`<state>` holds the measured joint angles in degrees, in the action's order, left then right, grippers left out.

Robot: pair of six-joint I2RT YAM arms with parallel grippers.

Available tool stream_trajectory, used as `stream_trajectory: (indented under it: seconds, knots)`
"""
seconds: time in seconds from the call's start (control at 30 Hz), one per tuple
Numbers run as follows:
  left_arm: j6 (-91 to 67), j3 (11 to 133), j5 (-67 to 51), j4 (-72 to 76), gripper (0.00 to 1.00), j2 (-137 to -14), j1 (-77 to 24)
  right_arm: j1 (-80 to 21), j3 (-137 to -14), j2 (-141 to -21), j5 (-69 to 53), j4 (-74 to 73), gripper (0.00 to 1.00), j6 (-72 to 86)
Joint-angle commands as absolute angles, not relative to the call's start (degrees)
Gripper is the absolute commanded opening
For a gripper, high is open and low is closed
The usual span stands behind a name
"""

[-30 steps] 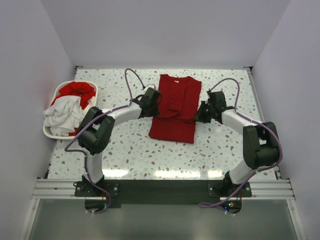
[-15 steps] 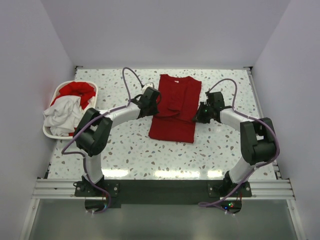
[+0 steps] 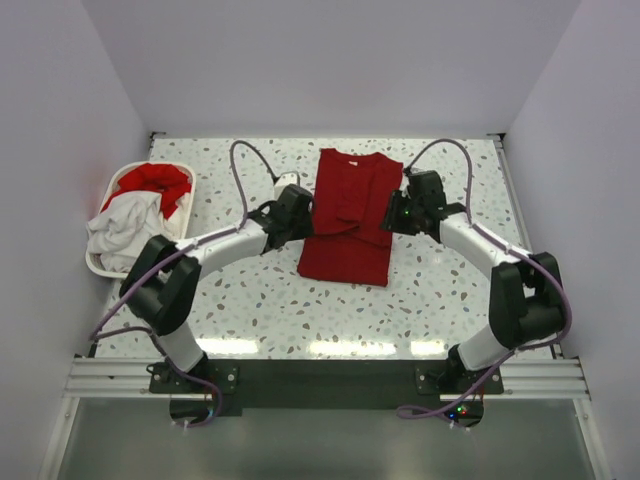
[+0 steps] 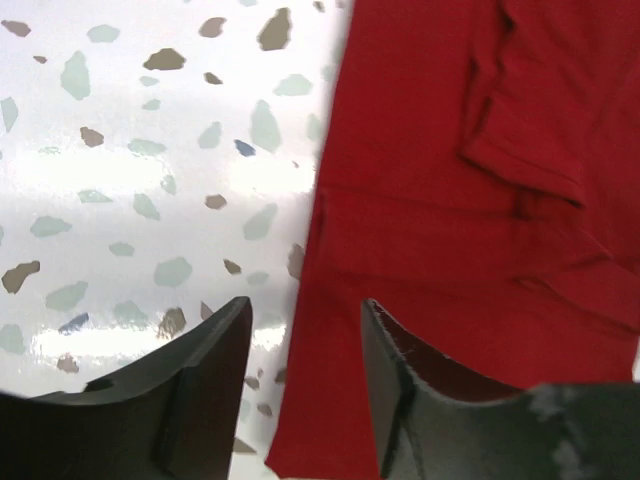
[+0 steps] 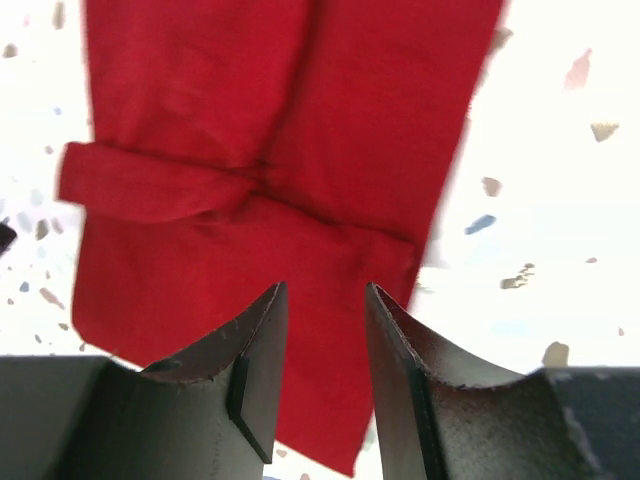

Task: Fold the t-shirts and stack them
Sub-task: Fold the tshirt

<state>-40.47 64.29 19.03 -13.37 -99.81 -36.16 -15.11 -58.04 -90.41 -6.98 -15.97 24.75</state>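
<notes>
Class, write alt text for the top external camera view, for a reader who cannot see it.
A deep red t-shirt, sides folded in, lies flat on the speckled table, the left gripper at its left edge and the right gripper at its right edge. Far left, a white laundry basket holds a crumpled white t-shirt and another red t-shirt.

Bright overhead light, overexposed wrist views

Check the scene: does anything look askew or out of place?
The crumpled white cloth t-shirt spills over the left rim of the white plastic laundry basket on the left. The half-folded deep red t-shirt lies slightly tilted.
</notes>
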Motion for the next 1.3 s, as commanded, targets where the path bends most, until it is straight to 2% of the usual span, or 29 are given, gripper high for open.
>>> stream_trajectory:
  seconds: [0.0, 0.07, 0.13, 0.2, 0.3, 0.6, 0.9, 1.07, 1.17, 1.27]
  knots:
    - [-40.5, 60.9, 22.6, -11.2, 0.51, -93.0, -40.2, -20.2, -60.5, -86.6, -0.9, -18.4, 0.40, 21.0]
    - [-41.2, 58.7, 22.2, -9.8, 0.41, -91.9, -42.7, -23.2, -59.9, -86.4, -1.0, -17.0, 0.37, 20.5]
    - [-41.7, 55.6, 20.7, -7.4, 0.35, -91.4, -44.5, -24.3, -58.8, -87.2, -2.9, -15.0, 0.33, 21.4]
    - [-41.9, 52.9, 20.0, -6.2, 0.27, -91.7, -45.2, -26.0, -58.6, -88.5, -4.3, -13.3, 0.26, 21.9]
    - [-42.5, 50.4, 17.8, -3.8, 0.23, -93.0, -45.5, -27.9, -58.9, -91.0, -5.6, -11.5, 0.21, 22.3]
    - [-43.7, 46.6, 16.3, -3.0, 0.20, -95.1, -45.6, -29.1, -61.3, -99.0, -8.1, -9.0, 0.20, 21.4]
    - [-43.9, 45.4, 16.4, -5.4, 0.16, -95.4, -45.5, -28.7, -69.3, -105.4, 2.6, -10.2, 0.22, 17.0]
    - [-43.9, 43.5, 16.6, -5.9, 0.16, -94.2, -45.7, -26.3, -79.9, -109.3, 8.6, -11.3, 0.29, 15.6]
    - [-44.4, 42.6, 16.3, -6.3, 0.16, -93.0, -45.9, -23.9, -84.9, -110.7, 8.4, -12.6, 0.32, 16.3]
    - [-44.9, 41.6, 16.2, -6.9, 0.16, -90.7, -46.0, -22.6, -84.8, -107.9, 5.9, -13.8, 0.34, 17.3]
